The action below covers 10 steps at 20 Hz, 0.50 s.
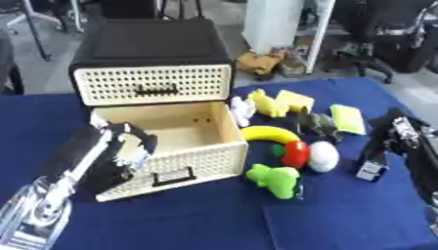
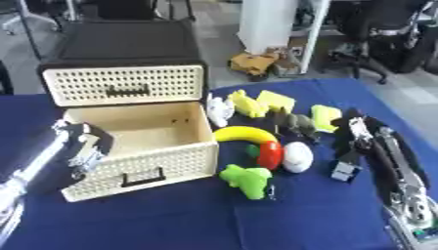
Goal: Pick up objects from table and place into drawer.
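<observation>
Drawer (image 1: 184, 141) open; both hands (image 1: 128, 146) (image 2: 351, 146) hover beside.

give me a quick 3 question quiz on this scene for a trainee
1. True or false: the lower drawer is open.
2. What lies between the banana and the green toy? A) red fruit B) blue cup C) spoon
3. Which hand is at the drawer's left front corner?

Key:
1. True.
2. A, the red fruit, beside a white ball.
3. The left hand; the right hand is to the right of the toys.
</observation>
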Each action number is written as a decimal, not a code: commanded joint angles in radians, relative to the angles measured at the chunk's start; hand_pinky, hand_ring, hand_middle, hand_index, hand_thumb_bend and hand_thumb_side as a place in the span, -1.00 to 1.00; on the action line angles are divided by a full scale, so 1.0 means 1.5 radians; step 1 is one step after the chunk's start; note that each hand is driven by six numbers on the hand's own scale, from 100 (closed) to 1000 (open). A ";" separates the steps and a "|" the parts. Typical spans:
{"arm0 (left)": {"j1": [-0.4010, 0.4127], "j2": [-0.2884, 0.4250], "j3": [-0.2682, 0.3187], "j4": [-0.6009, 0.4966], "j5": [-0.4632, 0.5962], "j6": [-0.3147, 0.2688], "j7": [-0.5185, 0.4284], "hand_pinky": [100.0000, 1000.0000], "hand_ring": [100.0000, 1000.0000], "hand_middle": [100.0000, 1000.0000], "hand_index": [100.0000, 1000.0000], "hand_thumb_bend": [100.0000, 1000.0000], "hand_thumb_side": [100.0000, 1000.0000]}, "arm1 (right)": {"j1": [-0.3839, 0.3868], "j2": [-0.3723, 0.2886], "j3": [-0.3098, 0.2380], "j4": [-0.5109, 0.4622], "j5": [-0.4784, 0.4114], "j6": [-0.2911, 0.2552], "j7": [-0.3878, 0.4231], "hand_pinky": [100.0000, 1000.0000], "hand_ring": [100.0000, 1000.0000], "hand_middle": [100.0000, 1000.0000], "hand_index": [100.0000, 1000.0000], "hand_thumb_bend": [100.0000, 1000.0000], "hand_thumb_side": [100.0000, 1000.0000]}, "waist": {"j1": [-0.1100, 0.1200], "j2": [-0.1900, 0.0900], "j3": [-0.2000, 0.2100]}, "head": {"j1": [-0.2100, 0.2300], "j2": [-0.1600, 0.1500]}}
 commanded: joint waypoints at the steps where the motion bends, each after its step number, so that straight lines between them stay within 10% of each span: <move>1: -0.005 0.010 0.011 -0.007 0.007 0.002 0.009 -1.00 -1.00 -1.00 0.34 -0.56 1.00 | -0.024 -0.044 0.014 -0.002 0.042 0.007 0.037 -0.29 -0.11 -0.10 0.25 -1.00 0.49 | -0.001 -0.007 0.003 | -0.003 0.004; 10: -0.004 0.004 0.013 -0.001 0.008 0.002 0.013 -1.00 -1.00 -1.00 0.34 -0.56 1.00 | -0.080 -0.066 0.067 0.037 0.192 0.005 0.171 -0.16 0.07 0.09 0.39 -1.00 0.42 | -0.002 -0.007 0.013 | -0.007 0.003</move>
